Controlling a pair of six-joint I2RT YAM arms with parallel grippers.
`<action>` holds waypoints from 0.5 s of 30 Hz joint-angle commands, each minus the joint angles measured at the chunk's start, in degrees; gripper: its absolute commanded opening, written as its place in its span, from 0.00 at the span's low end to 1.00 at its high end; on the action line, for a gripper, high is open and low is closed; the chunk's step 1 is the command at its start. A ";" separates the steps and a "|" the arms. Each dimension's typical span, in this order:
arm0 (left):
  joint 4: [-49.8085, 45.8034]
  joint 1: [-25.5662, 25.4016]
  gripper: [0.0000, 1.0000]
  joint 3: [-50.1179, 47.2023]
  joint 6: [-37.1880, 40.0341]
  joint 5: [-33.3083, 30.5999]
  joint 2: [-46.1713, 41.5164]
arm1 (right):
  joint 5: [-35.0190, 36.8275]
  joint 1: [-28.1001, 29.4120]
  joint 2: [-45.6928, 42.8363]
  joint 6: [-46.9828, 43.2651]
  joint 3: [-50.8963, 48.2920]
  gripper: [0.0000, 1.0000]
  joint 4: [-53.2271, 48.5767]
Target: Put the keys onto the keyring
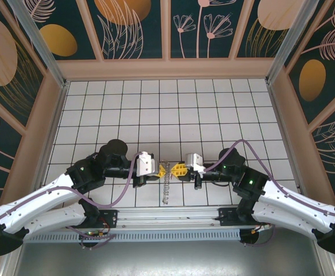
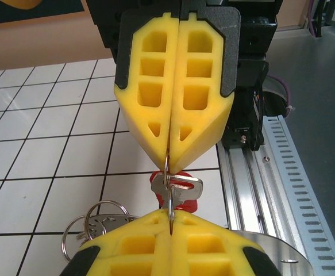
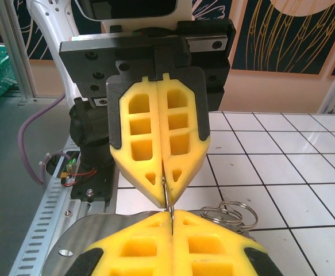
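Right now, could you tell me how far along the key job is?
Done: the red-backed key seems threaded on the keyring wire, though I cannot confirm it. In hand: left tool and right tool are both shut on that wire, tip to tip. Left: release.

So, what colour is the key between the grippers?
The key is silver with red behind it, clearest in left wrist view.

Place: a robot lab cell, not a home.
Walls: printed flower panels set in a metal frame.
Surface: white table with a black grid.
Machines: left arm and right arm, both bolted on a rail.
Wiring: purple cable and a slotted duct lie open.
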 commanded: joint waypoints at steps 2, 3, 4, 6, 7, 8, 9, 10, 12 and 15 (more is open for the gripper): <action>1.35 -0.15 0.00 2.03 -0.02 0.18 -0.15 | -1.44 -0.54 -0.11 -0.32 1.89 0.00 2.08; 1.37 -0.14 0.00 2.04 -0.02 0.07 -0.15 | -1.54 -0.54 -0.15 -0.37 1.91 0.00 2.08; 1.30 -0.11 0.00 2.02 -0.02 0.08 -0.10 | -1.58 -0.54 -0.24 -0.35 1.83 0.00 2.08; 1.26 -0.06 0.00 2.03 -0.01 0.02 -0.15 | -1.78 -0.53 -0.37 -0.36 1.91 0.00 1.95; 1.26 -0.12 0.00 2.03 -0.02 0.00 -0.15 | -1.80 -0.53 -0.58 -0.30 1.91 0.00 1.89; 1.26 -0.15 0.00 2.03 -0.02 -0.11 -0.15 | -1.93 -0.54 -0.58 -0.30 1.83 0.00 1.78; 1.26 -0.15 0.00 2.01 -0.02 -0.17 -0.10 | -2.06 -0.54 -0.72 -0.22 1.82 0.00 1.79; 1.18 -0.13 0.00 2.07 0.07 -0.17 -0.04 | -2.15 -0.54 -0.82 -0.18 1.82 0.00 1.68; 1.22 -0.10 0.00 2.06 0.07 -0.04 0.03 | -2.32 -0.53 -0.74 -0.15 1.82 0.00 1.56; 1.09 -0.15 0.00 2.12 0.08 -0.01 -0.05 | -2.51 -0.54 -0.59 -0.20 1.90 0.00 1.69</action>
